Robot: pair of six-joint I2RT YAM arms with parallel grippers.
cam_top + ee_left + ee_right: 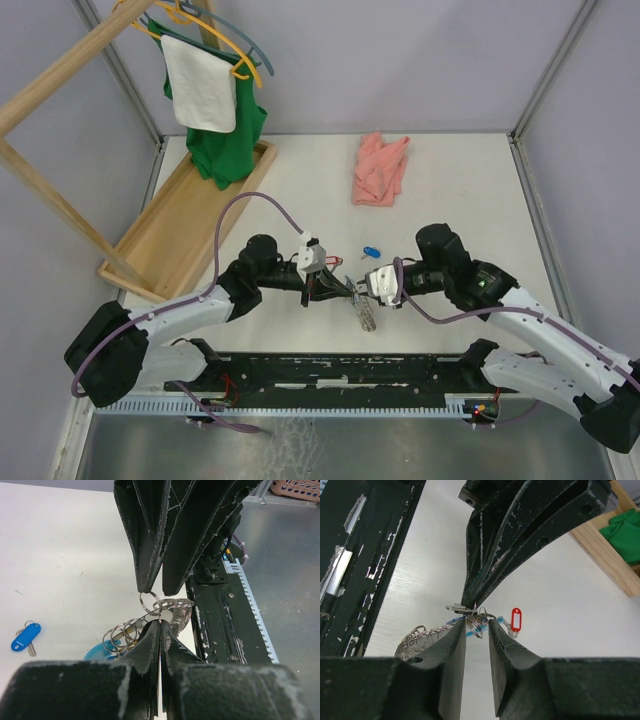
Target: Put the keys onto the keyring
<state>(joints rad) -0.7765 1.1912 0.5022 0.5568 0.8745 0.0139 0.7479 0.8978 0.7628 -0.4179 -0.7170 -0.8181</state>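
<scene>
The keyring [172, 607], a loop crowded with small silver rings and a light-blue tag [99, 652], hangs between the two grippers over the table's near middle [365, 315]. My left gripper [160, 624] is shut on the keyring's wire, also seen from the other side [470, 602]. Facing it, my right gripper [476, 622] has its jaws apart, with a few small rings [480, 626] loose in the gap. A key with a red tag [516, 619] lies on the table, well below the grippers and the rings. A blue-tagged key [25, 636] also lies on the table [372, 251].
A pink cloth [380, 168] lies at the back. A wooden tray [190, 225] sits at the left under a rack with hangers, a green garment [230, 140] and a white towel [200, 85]. A black rail [350, 370] runs along the near edge.
</scene>
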